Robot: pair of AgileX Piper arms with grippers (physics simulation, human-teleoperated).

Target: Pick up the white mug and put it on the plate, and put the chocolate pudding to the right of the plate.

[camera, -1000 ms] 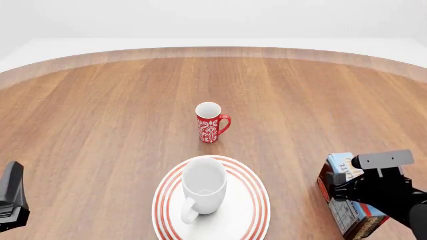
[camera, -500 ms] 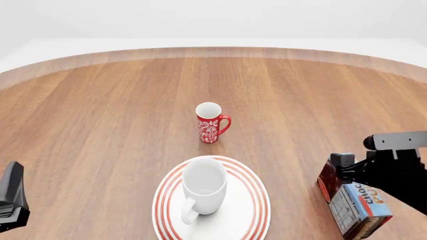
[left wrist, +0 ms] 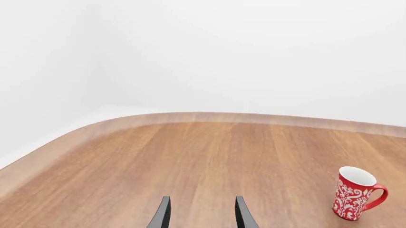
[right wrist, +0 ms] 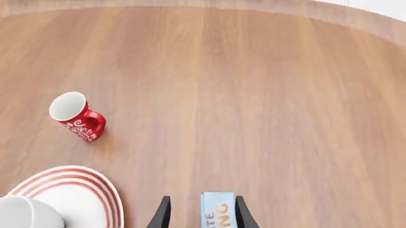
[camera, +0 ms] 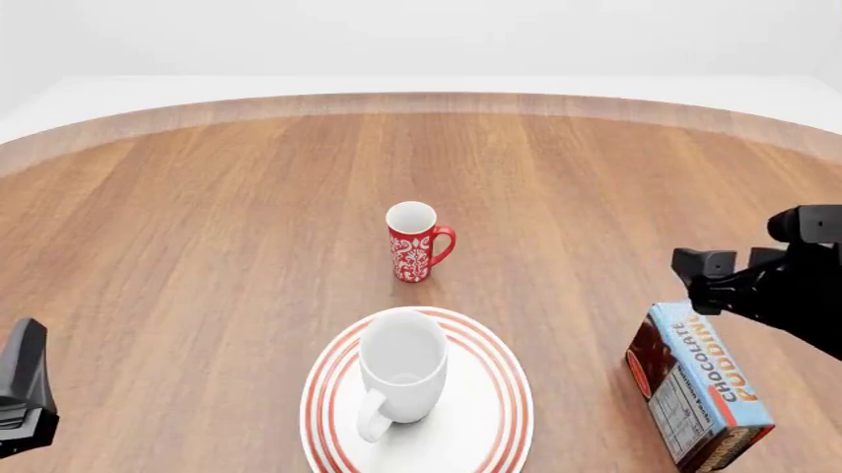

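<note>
The white mug (camera: 401,374) stands upright on the red-ringed plate (camera: 507,394), handle toward the near edge. Plate (right wrist: 95,187) and white mug (right wrist: 25,213) also show in a corner of the right wrist view. The chocolate pudding (camera: 697,384) rests on the table just right of the plate, blue face up. My right gripper (camera: 711,276) hovers above and behind it, open and holding nothing. In the right wrist view, the right gripper (right wrist: 201,199) has the chocolate pudding (right wrist: 217,211) below the gap between its fingers. My left gripper (camera: 20,384) sits at the near left; the left gripper (left wrist: 199,213) is open and empty.
A slim red mug (camera: 414,244) with a white pattern stands beyond the plate near the table's middle; the red mug (left wrist: 354,194) shows in the left wrist view and the red mug (right wrist: 75,116) in the right wrist view. The curved far table edge (camera: 421,99) runs across the back.
My right gripper has let go of the chocolate pudding and risen up and to the right. The pudding stays on the table. The left arm has not moved.
</note>
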